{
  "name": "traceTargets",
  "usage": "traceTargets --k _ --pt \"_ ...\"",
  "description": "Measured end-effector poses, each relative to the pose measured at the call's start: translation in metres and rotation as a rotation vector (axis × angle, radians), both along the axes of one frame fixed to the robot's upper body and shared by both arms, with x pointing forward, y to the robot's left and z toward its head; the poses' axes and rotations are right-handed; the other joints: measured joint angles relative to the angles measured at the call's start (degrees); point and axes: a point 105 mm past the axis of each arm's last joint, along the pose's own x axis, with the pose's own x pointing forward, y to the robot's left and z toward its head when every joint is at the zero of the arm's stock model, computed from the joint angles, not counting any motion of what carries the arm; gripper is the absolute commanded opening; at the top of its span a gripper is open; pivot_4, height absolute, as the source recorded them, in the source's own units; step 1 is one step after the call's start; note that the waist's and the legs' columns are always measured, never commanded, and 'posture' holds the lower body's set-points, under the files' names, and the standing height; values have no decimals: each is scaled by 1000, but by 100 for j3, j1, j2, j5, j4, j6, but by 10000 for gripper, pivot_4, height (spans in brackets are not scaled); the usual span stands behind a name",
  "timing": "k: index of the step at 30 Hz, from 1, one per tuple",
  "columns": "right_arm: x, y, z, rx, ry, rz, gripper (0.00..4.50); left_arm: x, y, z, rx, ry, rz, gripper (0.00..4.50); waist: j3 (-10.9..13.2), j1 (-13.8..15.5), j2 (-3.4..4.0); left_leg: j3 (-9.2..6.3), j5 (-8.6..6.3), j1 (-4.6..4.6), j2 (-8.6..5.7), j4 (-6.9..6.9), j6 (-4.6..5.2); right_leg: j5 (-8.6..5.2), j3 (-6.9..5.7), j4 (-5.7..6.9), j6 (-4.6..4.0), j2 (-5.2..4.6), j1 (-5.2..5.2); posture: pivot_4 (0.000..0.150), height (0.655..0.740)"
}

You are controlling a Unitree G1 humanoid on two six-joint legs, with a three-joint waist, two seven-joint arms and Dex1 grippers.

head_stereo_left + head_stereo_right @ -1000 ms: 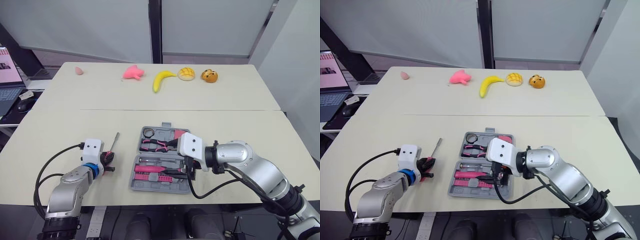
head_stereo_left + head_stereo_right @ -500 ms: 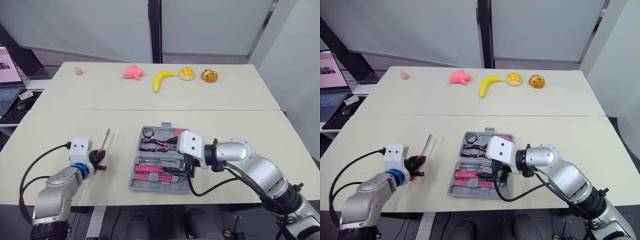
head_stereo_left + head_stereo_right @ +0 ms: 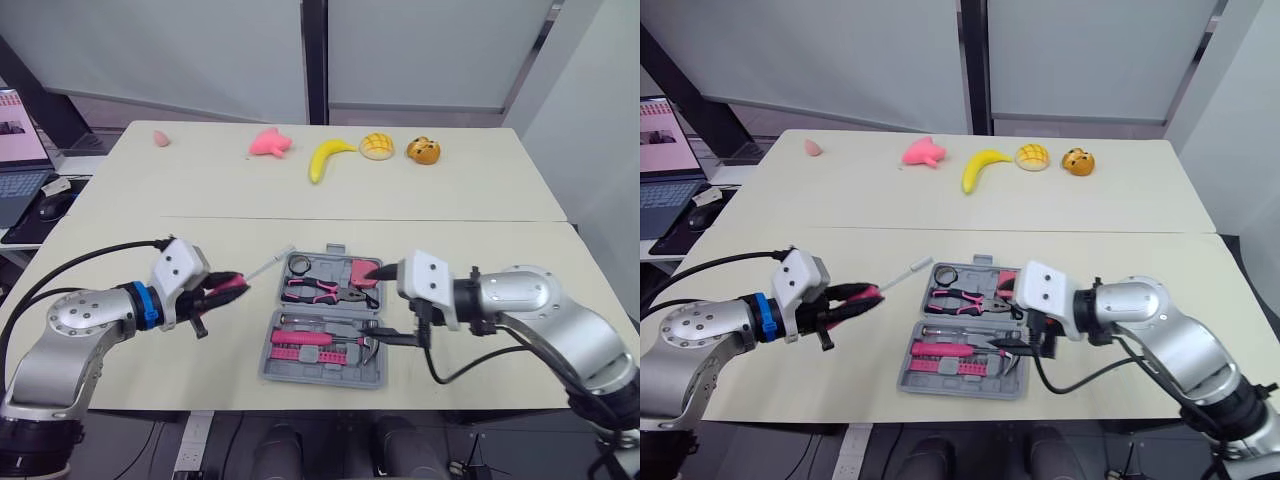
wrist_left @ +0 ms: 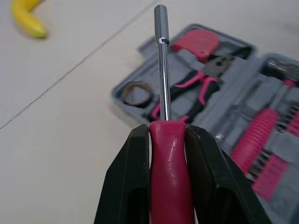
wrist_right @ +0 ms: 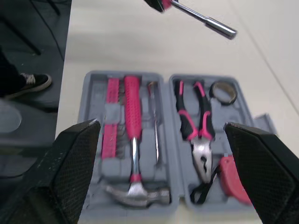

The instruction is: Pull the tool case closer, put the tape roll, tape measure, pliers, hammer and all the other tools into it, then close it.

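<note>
Left claw (image 3: 222, 290) lifted screwdriver (image 4: 170, 163), seemingly airborne.

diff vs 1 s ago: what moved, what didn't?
Left hand, shut on the screwdriver, carried it in toward the tool case; its shaft now points at the case. Right hand, open, backed off the case to the robot's right. The case and the tools in it stayed put.

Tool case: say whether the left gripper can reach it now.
Probably yes: the left gripper, shut on the screwdriver, hangs beside the open tool case, with the right gripper at its other side.
</note>
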Motion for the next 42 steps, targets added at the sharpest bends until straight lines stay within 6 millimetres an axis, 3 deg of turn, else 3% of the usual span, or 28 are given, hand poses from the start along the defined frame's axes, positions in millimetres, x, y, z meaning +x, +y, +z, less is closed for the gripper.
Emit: traceTargets --k 8,16,24,30,42 --pt "-24 -16 -12 -62 96 4 45000 -27 -36 -16 121 122 -306 7131 11 -9 8 3 0 -1 1 2 1 -15 4 1 25 2 -2 1500 7255" --pt "-32 -21 -16 -90 120 3 45000 -37 -64 -34 237 164 -438 7131 13 -6 7 4 0 -4 1 9 1 -13 7 2 30 4 -1 1500 7255" --pt "-34 -24 -20 -102 132 -9 45000 -41 -72 -60 325 199 -443 7131 13 -2 7 2 0 -9 1 18 1 -11 6 3 32 6 0 1500 7255" --pt "-33 -24 -21 -106 126 -15 45000 -32 -73 -80 346 202 -401 7131 13 0 7 1 0 -10 1 26 1 -10 6 6 34 6 1 1500 7255" --pt "-32 -23 -21 -124 119 -7 45000 -27 -88 -84 310 168 -445 7131 9 66 14 1 1 -9 -5 36 2 -5 11 6 42 4 10 1500 7255"
